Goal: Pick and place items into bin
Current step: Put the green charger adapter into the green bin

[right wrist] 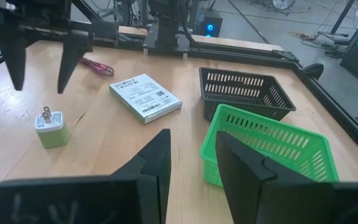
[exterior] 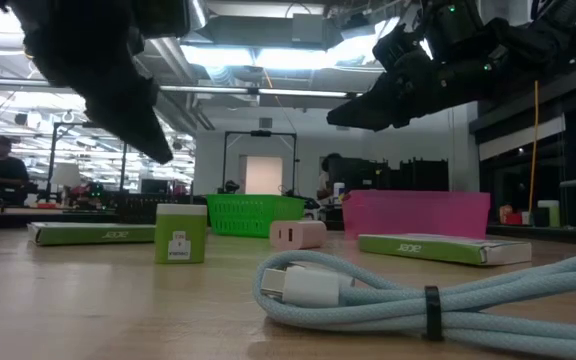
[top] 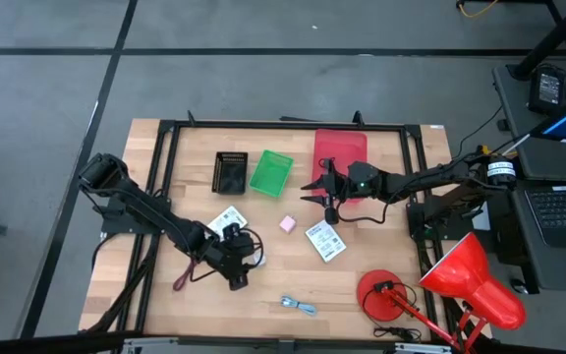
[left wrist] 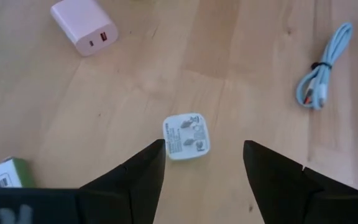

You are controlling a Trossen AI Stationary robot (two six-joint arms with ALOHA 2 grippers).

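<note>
A pale green-white charger cube [left wrist: 186, 137] stands on the wooden table [top: 263, 295], prongs up. My left gripper [left wrist: 204, 168] hangs open just above it, one finger to each side, touching nothing. A pink cube [left wrist: 82, 26] lies beyond it. One white printed packet [right wrist: 145, 98] lies beside the left gripper, and a second packet [top: 324, 242] is near the table's middle. My right gripper [right wrist: 191, 168] waits open in the air at mid-table, before the green basket [right wrist: 266, 146]. A pale blue cord [left wrist: 322, 68] lies coiled near the front edge, and a red cord [right wrist: 97, 65] lies at the left.
A black basket [top: 231, 172], the green basket [top: 270, 170] and a pink-red bin [top: 340, 152] stand in a row at the table's far side. A red desk lamp [top: 460, 280] occupies the front right corner. A black frame [top: 165, 128] runs round the table's edge.
</note>
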